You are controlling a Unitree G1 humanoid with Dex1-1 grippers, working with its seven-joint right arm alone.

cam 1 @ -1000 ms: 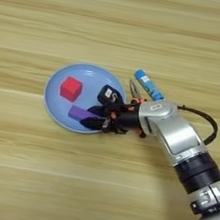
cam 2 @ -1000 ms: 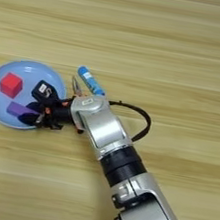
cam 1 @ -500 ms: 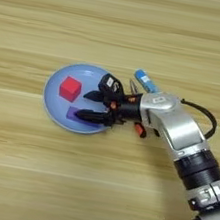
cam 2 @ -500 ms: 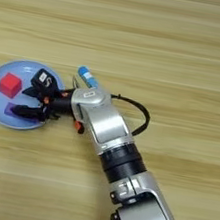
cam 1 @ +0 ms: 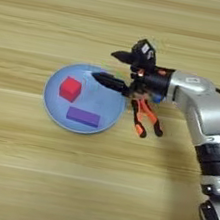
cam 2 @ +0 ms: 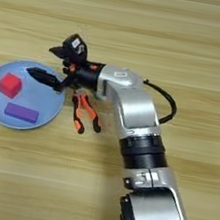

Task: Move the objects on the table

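Observation:
My right gripper point(cam 1: 110, 67) is open, with nothing between its two black fingers. It hovers over the far right rim of the round light-blue plate point(cam 1: 52, 103). One finger points left over the plate, and the other stands higher, beyond the rim. On the plate lie a red cube point(cam 1: 70, 88) and, nearer to me, a flat purple block point(cam 1: 83, 116), both apart from the gripper. The orange-and-black-handled pliers point(cam 1: 145, 119) lie on the table point(cam 1: 46, 172) just right of the plate, under my wrist. In the right eye view the gripper point(cam 2: 46, 63) and the pliers point(cam 2: 85, 112) stand the same way.
My silver forearm point(cam 2: 132, 110) crosses the right half of the table from the bottom edge, with a black cable point(cam 2: 167, 99) looping off it. Bare wood lies beyond the plate and toward the near left.
The gripper has lifted away from the purple block to the plate's far right rim. The block now lies free on the plate, and the pliers' handles show beneath the wrist.

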